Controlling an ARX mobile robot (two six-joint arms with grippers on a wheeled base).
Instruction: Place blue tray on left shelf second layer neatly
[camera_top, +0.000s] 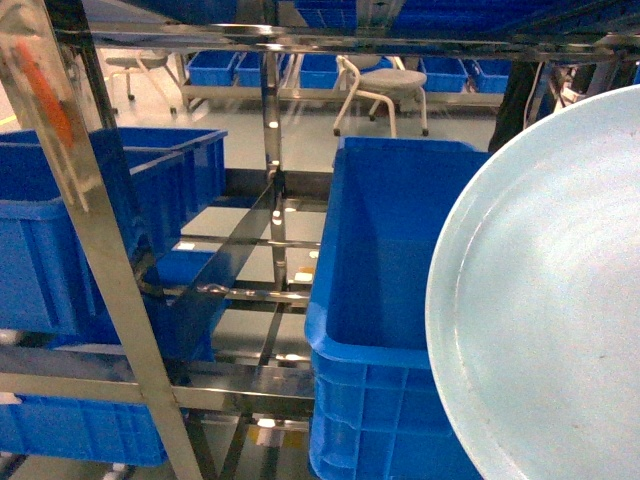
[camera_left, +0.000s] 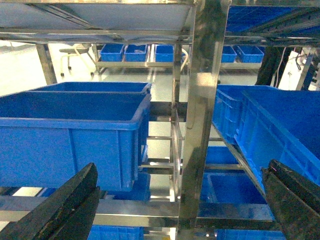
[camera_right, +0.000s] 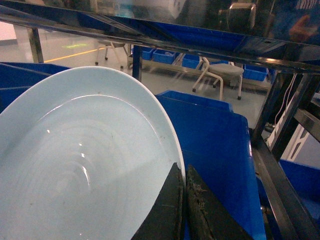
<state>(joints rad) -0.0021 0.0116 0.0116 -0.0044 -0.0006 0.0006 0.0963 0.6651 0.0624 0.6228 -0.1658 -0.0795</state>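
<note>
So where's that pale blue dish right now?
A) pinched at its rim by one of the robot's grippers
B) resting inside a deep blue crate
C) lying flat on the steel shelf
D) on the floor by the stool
A: in the right wrist view the right gripper's dark fingers close on the blue tray's rim, holding it tilted in front of a blue crate.

Blue crates (camera_top: 95, 220) (camera_top: 400, 300) fill the shelf (camera_top: 240, 290) at left and right. Between them a gap over bare crossbars stays open, split by a steel upright (camera_top: 272, 160).
</note>
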